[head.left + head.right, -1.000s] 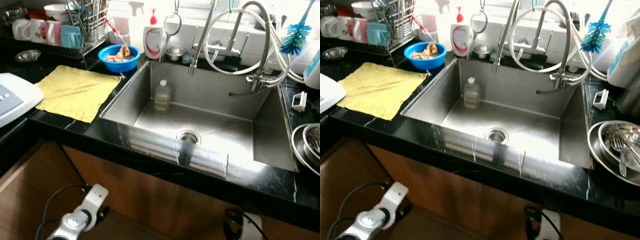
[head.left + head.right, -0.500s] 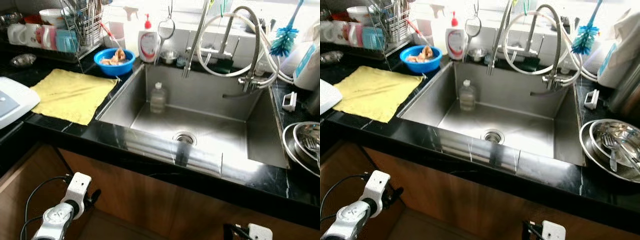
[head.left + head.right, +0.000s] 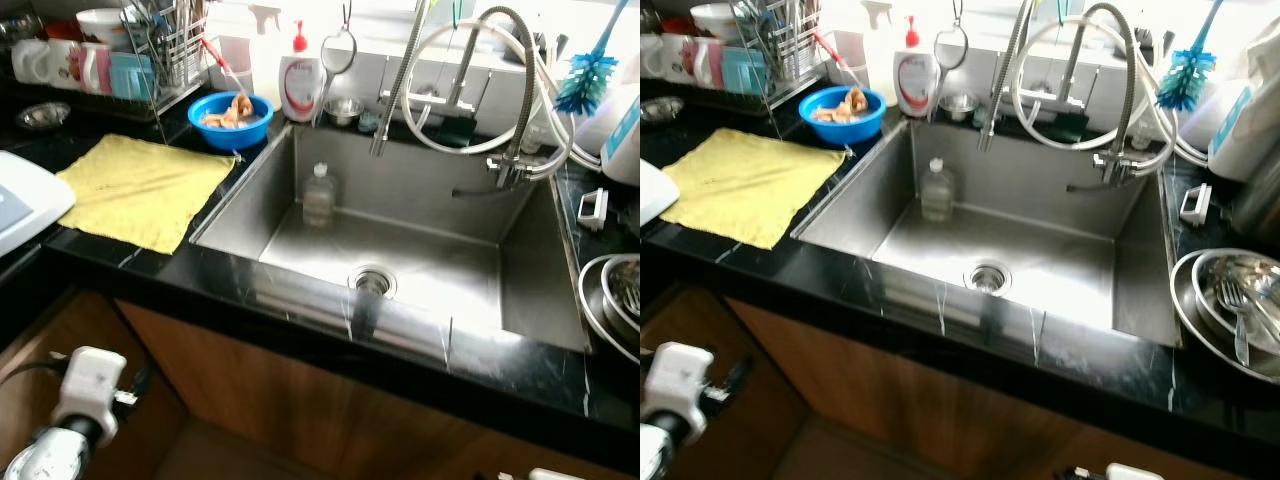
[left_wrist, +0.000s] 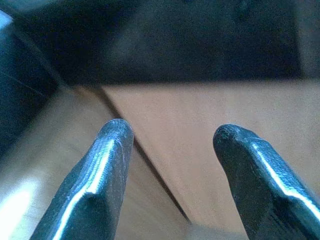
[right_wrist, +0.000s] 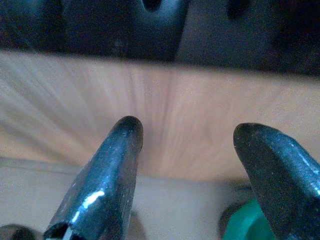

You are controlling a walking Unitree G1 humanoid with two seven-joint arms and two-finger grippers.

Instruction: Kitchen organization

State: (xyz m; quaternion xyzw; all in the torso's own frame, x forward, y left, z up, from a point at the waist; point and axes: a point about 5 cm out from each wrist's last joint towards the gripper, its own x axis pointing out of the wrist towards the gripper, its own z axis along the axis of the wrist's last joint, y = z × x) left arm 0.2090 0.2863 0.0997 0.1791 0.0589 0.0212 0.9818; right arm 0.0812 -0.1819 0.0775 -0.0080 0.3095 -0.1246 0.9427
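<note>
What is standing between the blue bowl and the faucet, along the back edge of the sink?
In the left eye view, a white soap bottle with a red pump stands right of the blue bowl, then a hanging strainer and a small metal cup, before the faucet.

Steel bowls [image 3: 618,305] cut by frame edge; blurred wooden cabinet front [image 5: 165,120].

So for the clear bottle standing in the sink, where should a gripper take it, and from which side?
Probably around the narrow neck just under the cap, coming straight down from above. The bottle stands upright close to the sink's back wall, toward its left wall, so a sideways approach looks cramped, while the top is open. Both the left gripper and right gripper are open, down by the wooden cabinet front.
</note>
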